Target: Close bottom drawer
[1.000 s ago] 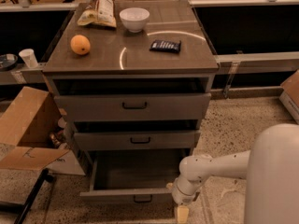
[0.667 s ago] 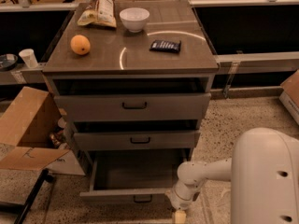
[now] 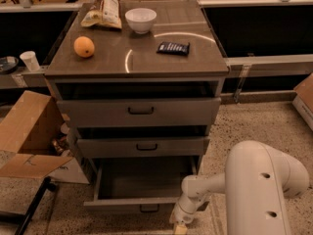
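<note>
Bottom drawer [image 3: 128, 204] open, end effector [image 3: 180, 227] at its front-right corner.

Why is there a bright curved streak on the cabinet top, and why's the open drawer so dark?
Camera view: the streak is glare on the cabinet top; the bottom drawer sits shaded under the middle drawer; the end effector, by its front right corner, is dim.

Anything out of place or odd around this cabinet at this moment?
The bottom drawer stands pulled well out, while the middle drawer and top drawer sit much further in. The gripper is low by the right end of its front panel. Beside the cabinet, a cardboard box lies open, flaps splayed. Nothing looks spilled or damaged.
</note>
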You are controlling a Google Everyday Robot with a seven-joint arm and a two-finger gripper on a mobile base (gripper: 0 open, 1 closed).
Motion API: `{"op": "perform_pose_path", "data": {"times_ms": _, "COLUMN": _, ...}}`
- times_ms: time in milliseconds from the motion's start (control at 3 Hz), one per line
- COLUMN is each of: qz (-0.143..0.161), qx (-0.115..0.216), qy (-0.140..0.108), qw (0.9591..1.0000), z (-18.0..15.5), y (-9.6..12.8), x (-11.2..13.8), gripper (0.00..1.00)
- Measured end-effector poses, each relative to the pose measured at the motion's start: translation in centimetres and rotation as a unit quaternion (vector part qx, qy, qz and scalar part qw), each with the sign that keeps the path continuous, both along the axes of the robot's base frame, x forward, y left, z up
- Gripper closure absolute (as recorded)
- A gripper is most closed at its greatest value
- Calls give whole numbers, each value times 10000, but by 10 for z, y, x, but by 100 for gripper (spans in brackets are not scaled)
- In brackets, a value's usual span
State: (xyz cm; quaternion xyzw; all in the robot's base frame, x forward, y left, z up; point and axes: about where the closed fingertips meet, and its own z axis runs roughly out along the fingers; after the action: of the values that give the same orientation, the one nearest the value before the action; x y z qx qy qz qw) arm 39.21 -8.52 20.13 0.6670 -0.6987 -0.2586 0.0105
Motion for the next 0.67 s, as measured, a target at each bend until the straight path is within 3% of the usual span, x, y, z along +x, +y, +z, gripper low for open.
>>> {"op": "perform_pose_path", "data": {"times_ms": 333, "qz": -357, "qx": -43, "qy": -282, "qw": 9990, "z": -26, "y": 4, "x": 26, "gripper": 66}}
{"op": "perform_pose_path", "data": {"times_ms": 667, "qz": -793, "qx": -19, "qy": -652, "qw": 9947, "z": -44, "y": 9, "x": 58, "gripper": 89}}
